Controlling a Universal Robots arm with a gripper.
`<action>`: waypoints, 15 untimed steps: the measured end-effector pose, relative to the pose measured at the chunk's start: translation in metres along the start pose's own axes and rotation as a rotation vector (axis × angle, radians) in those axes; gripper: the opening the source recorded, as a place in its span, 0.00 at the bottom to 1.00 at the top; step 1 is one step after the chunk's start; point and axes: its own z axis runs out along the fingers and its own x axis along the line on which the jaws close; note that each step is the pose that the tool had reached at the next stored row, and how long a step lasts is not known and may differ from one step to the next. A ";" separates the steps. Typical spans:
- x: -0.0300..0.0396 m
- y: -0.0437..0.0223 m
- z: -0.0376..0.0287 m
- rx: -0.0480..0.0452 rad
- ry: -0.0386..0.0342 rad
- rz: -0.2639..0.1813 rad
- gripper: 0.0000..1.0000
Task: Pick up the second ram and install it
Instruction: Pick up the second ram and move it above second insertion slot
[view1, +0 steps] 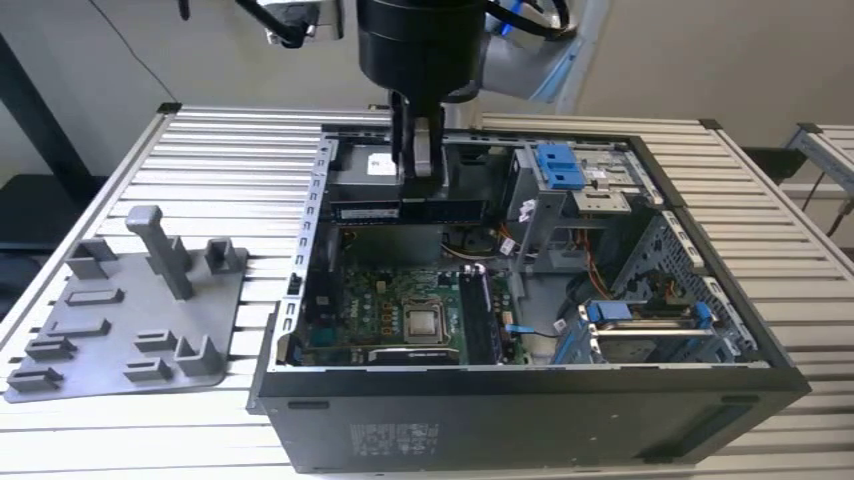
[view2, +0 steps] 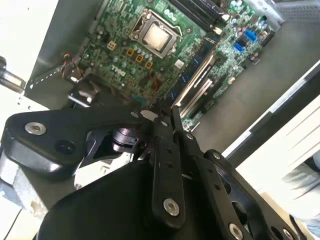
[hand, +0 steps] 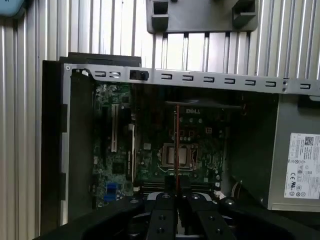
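In the exterior view my gripper (view1: 420, 188) hangs over the far half of the open computer case (view1: 534, 385), shut on the second ram (view1: 374, 211). The ram is a long dark stick held level and edge-down, well above the motherboard (view1: 387, 300). In the first wrist view the ram (hand: 177, 135) appears edge-on as a thin line running out from my gripper (hand: 177, 192), over the processor socket (hand: 176, 156). The black memory slots (view1: 475, 315) lie beside the socket, on the exterior view's right. In the second wrist view my gripper (view2: 167, 119) hovers above the green board (view2: 150, 55).
A grey plastic fixture (view1: 127, 320) with an upright post (view1: 158, 250) lies on the slatted table at the exterior view's left. Blue drive brackets (view1: 561, 165) and a drive cage (view1: 641, 320) fill the case's right side. A power supply (hand: 300, 165) sits at the case's far end.
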 end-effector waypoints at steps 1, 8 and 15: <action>0.0001 -0.0043 0.0001 0.0000 0.0000 0.000 0.14; 0.0011 -0.0357 0.0008 0.0001 0.0000 0.001 0.14; 0.0020 -0.0605 0.0018 0.0002 -0.0002 0.007 0.14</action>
